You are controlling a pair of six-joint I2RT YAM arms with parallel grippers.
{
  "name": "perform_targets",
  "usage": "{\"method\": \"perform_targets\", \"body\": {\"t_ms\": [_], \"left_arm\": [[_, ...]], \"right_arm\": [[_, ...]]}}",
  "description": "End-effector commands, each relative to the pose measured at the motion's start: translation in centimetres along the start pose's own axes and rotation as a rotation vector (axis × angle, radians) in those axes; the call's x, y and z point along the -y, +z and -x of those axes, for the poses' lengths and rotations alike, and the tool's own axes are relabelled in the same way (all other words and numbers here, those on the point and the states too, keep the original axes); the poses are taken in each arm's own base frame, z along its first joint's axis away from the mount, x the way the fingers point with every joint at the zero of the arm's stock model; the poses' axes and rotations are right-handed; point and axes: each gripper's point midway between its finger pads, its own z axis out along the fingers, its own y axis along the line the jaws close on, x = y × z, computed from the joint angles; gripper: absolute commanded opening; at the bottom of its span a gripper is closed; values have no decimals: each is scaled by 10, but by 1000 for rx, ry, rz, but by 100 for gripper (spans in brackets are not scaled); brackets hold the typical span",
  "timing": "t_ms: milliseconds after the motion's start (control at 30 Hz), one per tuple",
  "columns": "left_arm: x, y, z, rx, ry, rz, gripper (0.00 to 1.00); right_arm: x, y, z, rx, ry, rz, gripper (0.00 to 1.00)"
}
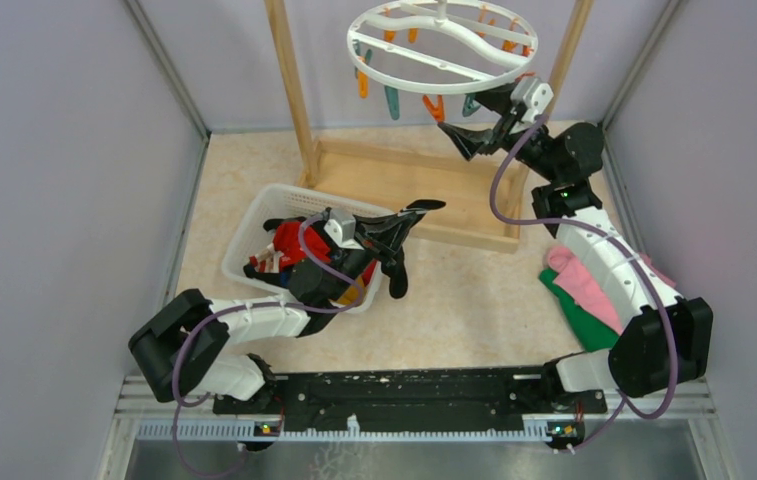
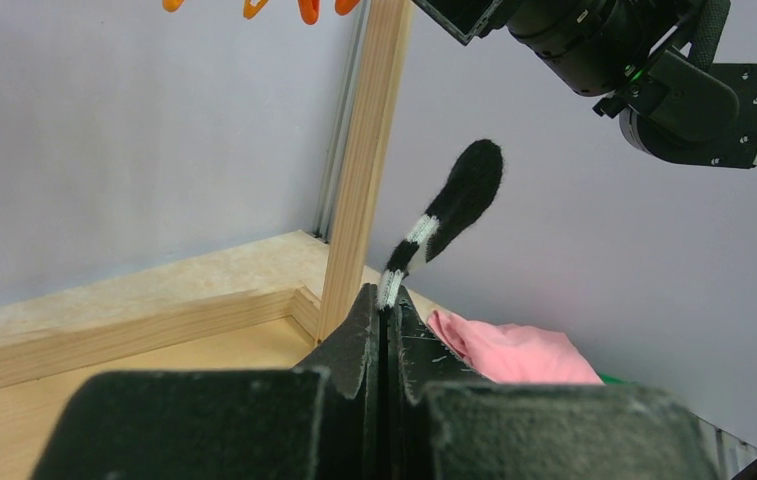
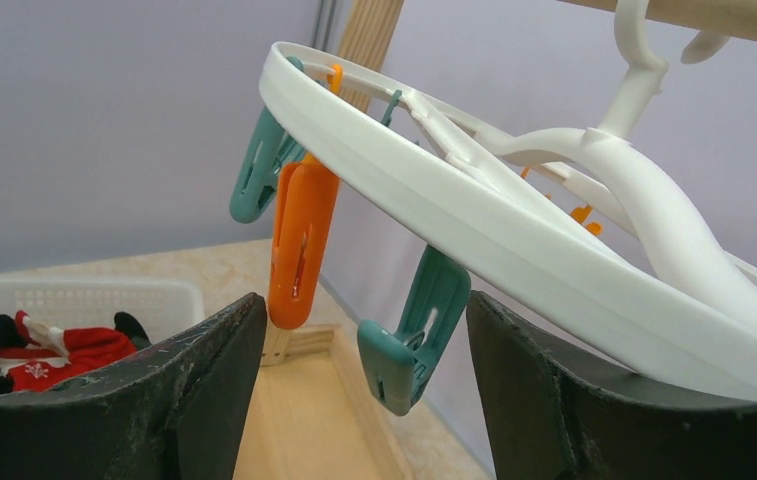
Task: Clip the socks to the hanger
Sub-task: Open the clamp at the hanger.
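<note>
Clearly soft, light, floppy sock point(image 2: 464, 190), pinched at striped end by left gripper point(image 2: 386, 300); right gripper point(image 3: 359, 305) spread near teal peg point(image 3: 416, 330).

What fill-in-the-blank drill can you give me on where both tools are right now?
The left tool is shut on a black sock with ____ stripes.
The right tool stands ____, a teal peg between its fingers.
The red sock lies in the white ____.
Missing: white; open; basket.
</note>
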Motion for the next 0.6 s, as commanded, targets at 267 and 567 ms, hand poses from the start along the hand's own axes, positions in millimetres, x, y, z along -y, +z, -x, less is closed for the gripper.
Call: {"method": "perform_targets", "body": {"t_ms": [267,567], "left_arm": [[12,9,33,89,-19,-38,0],[19,11,31,75,-30,-76,0]], "right_arm": [[-3,-5,36,81,-14,-28,77],[-8,-13,39,95,-26,-37,80]]}}
